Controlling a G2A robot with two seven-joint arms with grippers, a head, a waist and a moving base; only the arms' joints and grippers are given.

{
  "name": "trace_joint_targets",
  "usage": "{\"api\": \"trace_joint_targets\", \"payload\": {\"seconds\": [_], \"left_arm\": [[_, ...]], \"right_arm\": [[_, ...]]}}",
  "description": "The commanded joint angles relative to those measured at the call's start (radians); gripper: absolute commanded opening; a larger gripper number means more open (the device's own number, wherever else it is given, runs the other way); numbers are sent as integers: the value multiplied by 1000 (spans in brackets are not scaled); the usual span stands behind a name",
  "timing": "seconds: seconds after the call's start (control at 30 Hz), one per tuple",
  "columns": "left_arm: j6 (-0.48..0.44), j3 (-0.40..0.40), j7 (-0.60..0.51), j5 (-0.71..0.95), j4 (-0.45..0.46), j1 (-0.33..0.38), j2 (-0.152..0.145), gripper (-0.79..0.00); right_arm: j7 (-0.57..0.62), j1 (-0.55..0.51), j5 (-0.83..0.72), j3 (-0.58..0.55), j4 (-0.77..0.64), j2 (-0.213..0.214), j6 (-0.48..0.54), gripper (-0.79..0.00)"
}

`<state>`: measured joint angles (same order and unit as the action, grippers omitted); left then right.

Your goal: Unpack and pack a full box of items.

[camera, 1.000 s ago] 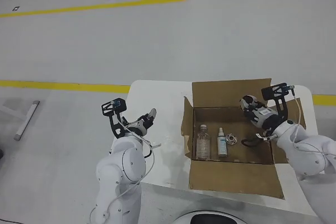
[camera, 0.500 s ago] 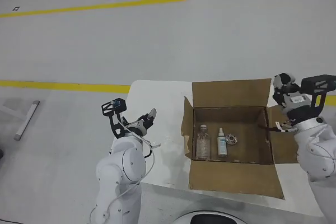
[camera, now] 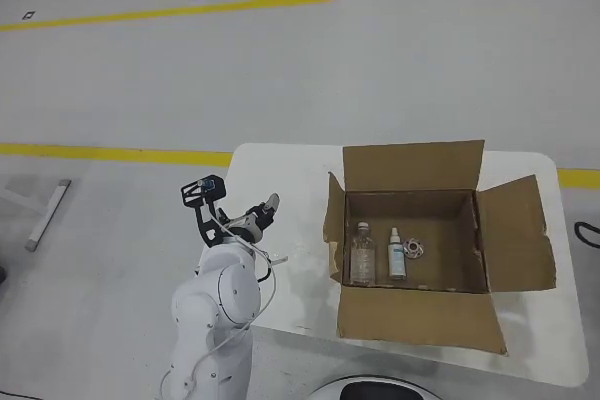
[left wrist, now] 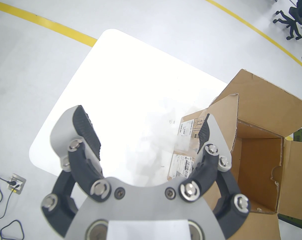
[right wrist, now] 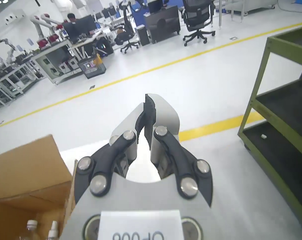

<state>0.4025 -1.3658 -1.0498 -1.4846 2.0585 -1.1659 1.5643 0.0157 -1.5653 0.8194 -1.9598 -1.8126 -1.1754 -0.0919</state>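
An open cardboard box [camera: 410, 165] stands on the right half of the white table [camera: 280, 175]. On its floor lie a clear bottle [camera: 362, 254], a white spray bottle [camera: 396, 254] and a small round metal part [camera: 414, 246]. My left gripper [camera: 261, 214] hangs over the table's left edge, apart from the box. It is open and empty, with the box [left wrist: 261, 116] beyond its fingers [left wrist: 87, 131]. My right gripper [right wrist: 147, 116] is shut on nothing and points out over the floor. The box [right wrist: 26, 156] and two bottle caps [right wrist: 31, 224] lie below and beside it.
A green shelf cart [right wrist: 286, 101] stands on the floor close to the right gripper. The box flaps [camera: 515, 235] fold outward on all sides but the left. Bare table [left wrist: 121, 76] lies between the left gripper and the box. A black cable [camera: 590, 235] shows at the table's right.
The right arm has drawn back from over the box, swung off to the right, and left the top view. The left arm has stayed still.
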Motion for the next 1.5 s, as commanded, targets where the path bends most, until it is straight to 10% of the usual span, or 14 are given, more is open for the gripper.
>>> {"api": "trace_joint_targets", "payload": {"seconds": [0.0,0.6,1.47], "left_arm": [[0,0,0,0,0,0,0,0],[0,0,0,0,0,0,0,0],[-66,23,70,67,-3,-28,0,0]], "right_arm": [[-14,-10,16,31,33,-3,30,-785],[43,-12,77,262,-21,-10,356,-785],[338,74,143,374,-22,-3,360,-785]]}}
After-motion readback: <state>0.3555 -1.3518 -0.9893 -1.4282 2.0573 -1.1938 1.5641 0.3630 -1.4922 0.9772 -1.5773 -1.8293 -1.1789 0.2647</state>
